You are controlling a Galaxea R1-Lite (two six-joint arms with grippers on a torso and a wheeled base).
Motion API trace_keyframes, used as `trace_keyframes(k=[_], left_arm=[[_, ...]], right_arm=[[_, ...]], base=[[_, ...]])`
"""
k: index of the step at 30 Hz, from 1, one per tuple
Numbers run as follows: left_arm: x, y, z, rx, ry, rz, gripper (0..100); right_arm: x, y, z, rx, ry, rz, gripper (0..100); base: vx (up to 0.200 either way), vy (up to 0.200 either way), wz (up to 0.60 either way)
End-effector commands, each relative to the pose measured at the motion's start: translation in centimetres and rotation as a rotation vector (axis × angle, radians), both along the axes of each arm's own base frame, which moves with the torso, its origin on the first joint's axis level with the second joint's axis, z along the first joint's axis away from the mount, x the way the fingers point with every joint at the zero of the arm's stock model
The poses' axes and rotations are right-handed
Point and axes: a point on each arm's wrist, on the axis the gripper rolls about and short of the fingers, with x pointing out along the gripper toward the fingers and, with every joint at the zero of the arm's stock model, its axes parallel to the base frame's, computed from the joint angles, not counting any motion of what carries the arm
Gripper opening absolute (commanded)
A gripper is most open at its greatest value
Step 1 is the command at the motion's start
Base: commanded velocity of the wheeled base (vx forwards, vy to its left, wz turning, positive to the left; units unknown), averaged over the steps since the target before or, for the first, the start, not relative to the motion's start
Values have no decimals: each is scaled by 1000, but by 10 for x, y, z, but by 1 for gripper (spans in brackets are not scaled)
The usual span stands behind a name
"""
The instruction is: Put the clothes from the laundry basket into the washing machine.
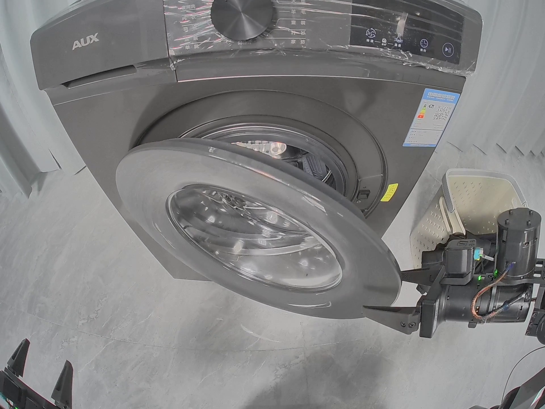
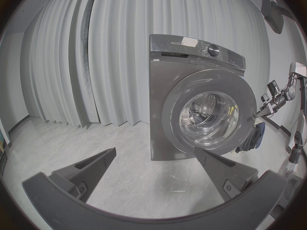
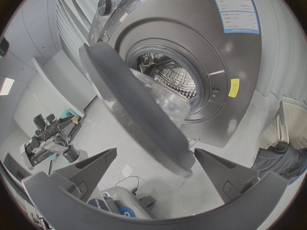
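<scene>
Straddling door (image 1: 255, 228) rim with right end effector (image 1: 384, 292) spread open; clothes (image 3: 281, 162) draped over laundry basket (image 1: 482, 194) beside the washing machine (image 1: 113, 115), nearest that arm; left end effector (image 1: 45, 354) open, farther off.

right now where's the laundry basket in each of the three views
head view: laundry basket on the right, on the floor beside the washing machine.
left wrist view: mostly hidden past the free edge of the door; the dark clothes draped over it show there.
right wrist view: on the floor past the door's free edge, clothes over its rim.
shared landmark: the open round door; the basket sits just beyond its free edge.
</scene>
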Motion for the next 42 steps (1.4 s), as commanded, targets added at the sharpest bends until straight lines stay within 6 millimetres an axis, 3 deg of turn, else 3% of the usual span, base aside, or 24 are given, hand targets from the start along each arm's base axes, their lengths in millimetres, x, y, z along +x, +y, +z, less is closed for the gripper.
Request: trace_keyframes(k=[1,10,19,24,32,37,42], left_arm=[[0,0,-5,0,4,0,100],[0,0,-5,0,4,0,100],[0,0,-5,0,4,-3,100],[0,0,-5,0,4,-3,100],[0,0,-5,0,4,-3,100],[0,0,-5,0,4,-3,100],[0,0,-5,0,4,-3,100]], right_arm=[[0,-2,1,3,-7,-7,100],[12,7,-1,-8,3,-7,100],[10,19,-5,11,-18,44,100],[4,14,-11,-3,2,42,100],[-24,-27,-38,-96,44,-31,100],[-13,-43,-42,-131,40,-119,100],[23,-44,-34,-120,22,-215,100]], base=[[0,0,0],[-111,0,0],[-22,0,0],[0,0,0],[0,0,0],[0,0,0],[0,0,0]])
